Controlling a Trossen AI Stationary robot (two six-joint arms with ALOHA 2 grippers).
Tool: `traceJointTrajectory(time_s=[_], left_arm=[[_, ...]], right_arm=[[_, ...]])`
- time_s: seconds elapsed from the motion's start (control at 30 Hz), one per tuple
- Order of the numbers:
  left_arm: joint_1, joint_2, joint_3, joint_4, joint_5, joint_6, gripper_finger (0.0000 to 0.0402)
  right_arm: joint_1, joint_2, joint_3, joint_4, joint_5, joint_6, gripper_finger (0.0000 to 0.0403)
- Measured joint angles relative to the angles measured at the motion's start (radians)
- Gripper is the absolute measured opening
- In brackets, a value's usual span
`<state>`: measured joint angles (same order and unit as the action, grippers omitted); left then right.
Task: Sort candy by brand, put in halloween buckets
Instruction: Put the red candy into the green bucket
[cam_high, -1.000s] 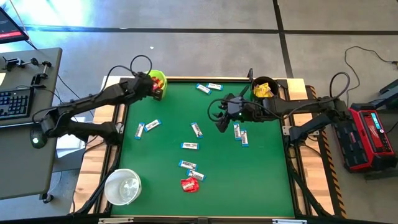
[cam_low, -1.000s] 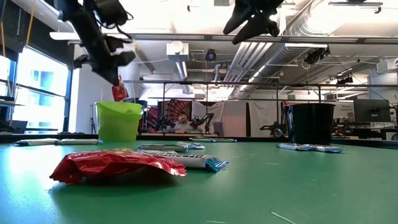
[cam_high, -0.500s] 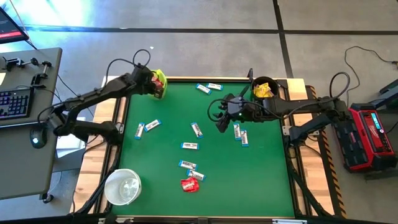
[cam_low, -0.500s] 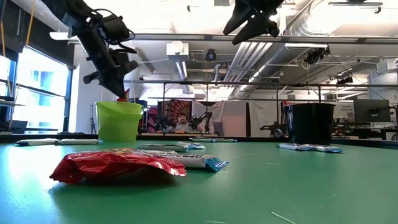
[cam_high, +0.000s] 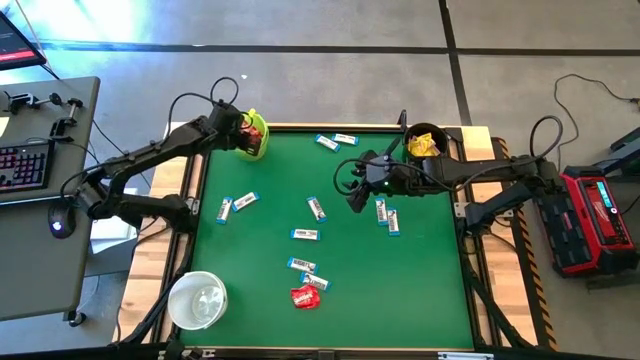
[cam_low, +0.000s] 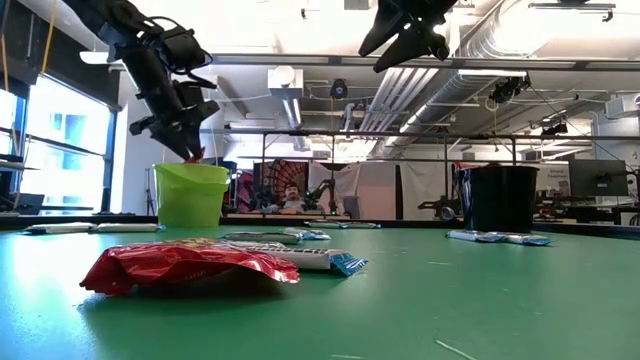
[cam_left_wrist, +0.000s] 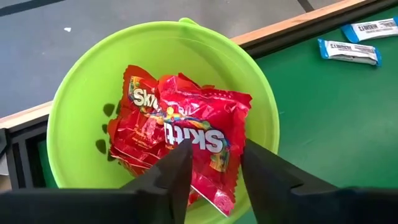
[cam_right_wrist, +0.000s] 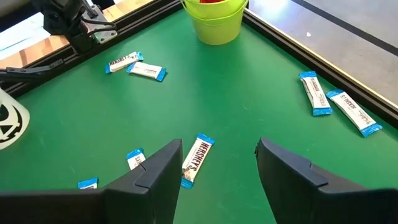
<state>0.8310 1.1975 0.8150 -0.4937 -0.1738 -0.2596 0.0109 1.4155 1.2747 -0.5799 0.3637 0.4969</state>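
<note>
The lime green bucket (cam_left_wrist: 74, 93) stands at the table's far left corner and holds red packets (cam_left_wrist: 140, 124). My left gripper (cam_left_wrist: 214, 149) hangs open over its mouth, one finger on either side of the topmost red packet (cam_left_wrist: 205, 118). The black bucket (cam_high: 425, 143) at the far right holds yellow packets. The white bucket (cam_high: 197, 300) stands near left. Several white-and-blue bars (cam_high: 305, 234) and one red packet (cam_high: 303, 296) lie on the green mat. My right gripper (cam_right_wrist: 217, 146) hovers open above bare mat, right of the middle. My left gripper comes at the green bucket from above, and the topmost red packet's lower end (cam_left_wrist: 217, 193) shows between its two fingers. Whether the fingers touch that packet, I cannot tell. The packet lies on the other red packets inside the bucket.
Two bars (cam_high: 385, 215) lie right of my right gripper, two more (cam_high: 335, 141) by the far edge, two (cam_high: 235, 205) on the left. Wooden rails (cam_high: 155, 250) border the mat. A desk with a keyboard (cam_high: 25, 165) stands left of the table.
My left gripper has come down toward the green bucket's mouth with the red packet, which hung clear above the rim and now sits at rim height in the bucket.
</note>
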Motion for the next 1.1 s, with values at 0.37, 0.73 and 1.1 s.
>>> traceJointTrajectory(time_s=[0.37,0.73,1.1], left_arm=[[0.017,-0.001,0.112,-0.112,-0.007,0.027,0.0147],[0.037,0.172,0.112,-0.133,0.133,0.124,0.0021],[0.064,0.201,0.112,-0.081,0.023,0.131,0.0007]], right_arm=[[0.000,0.000,0.000,0.000,0.000,0.000,0.0193],[-0.011,0.000,0.000,0.000,0.000,0.002,0.0192],[-0.011,0.000,0.000,0.000,0.000,0.021,0.0192]])
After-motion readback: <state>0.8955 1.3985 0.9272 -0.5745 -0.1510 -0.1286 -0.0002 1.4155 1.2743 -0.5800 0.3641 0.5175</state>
